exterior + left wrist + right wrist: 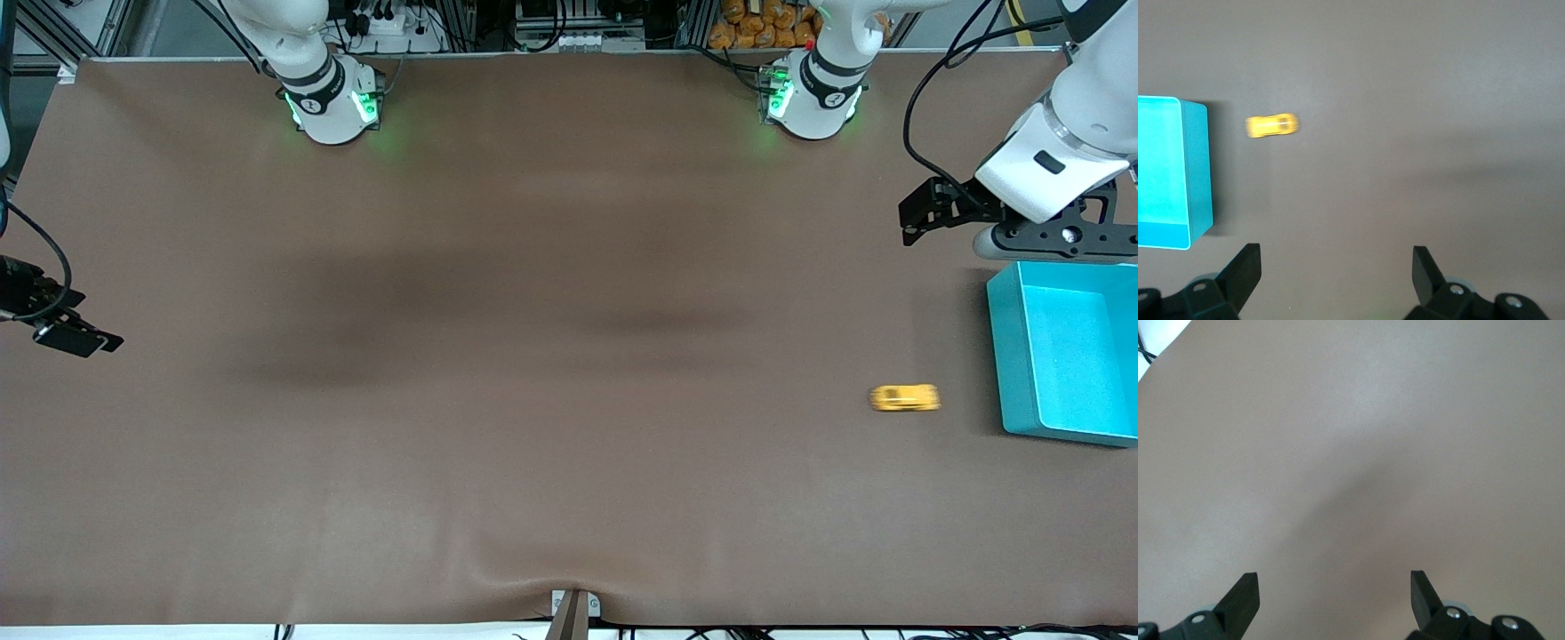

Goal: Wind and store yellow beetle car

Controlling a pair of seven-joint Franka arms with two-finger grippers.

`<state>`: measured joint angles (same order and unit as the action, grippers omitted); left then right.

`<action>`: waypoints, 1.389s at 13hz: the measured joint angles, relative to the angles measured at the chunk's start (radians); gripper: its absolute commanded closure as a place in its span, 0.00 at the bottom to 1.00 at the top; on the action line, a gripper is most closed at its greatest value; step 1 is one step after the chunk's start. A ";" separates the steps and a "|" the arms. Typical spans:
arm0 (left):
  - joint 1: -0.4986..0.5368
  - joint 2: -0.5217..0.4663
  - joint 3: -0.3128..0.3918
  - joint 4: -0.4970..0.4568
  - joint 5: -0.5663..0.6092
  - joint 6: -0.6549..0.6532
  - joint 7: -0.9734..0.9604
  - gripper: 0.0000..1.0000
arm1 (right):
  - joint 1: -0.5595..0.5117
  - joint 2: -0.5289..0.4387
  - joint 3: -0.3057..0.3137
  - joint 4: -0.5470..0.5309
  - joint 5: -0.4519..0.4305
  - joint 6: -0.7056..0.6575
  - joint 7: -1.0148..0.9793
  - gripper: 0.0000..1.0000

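You see the yellow beetle car resting on the brown worktop at the left arm's end, just beside the teal bin and not touching it. The car sits toward the part of the bin nearer the front camera. In the left wrist view the car appears slightly blurred next to the bin.

Note the left hand: it hangs above the worktop at the bin's edge farthest from the front camera, fingers spread wide with nothing between them.

Note the right hand: it hangs over the worktop at the right arm's end, well apart from the car and the bin. Its fingers are also spread wide and hold nothing.
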<state>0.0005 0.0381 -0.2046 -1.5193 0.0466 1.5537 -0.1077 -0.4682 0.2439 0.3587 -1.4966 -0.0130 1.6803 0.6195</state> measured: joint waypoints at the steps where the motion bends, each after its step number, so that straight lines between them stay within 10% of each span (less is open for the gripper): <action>1: 0.000 0.000 0.000 0.000 0.000 0.000 0.000 0.00 | 0.004 0.000 0.003 0.010 0.001 -0.010 -0.005 0.00; 18: 0.179 0.222 0.023 -0.012 0.001 -0.022 0.000 0.00 | 0.176 -0.109 -0.010 0.057 0.009 -0.046 -0.017 0.00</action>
<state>0.1799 0.2596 -0.1816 -1.5310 0.0477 1.5317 -0.1078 -0.2922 0.1354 0.3492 -1.4395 -0.0037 1.6344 0.6028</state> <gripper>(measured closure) 0.000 0.000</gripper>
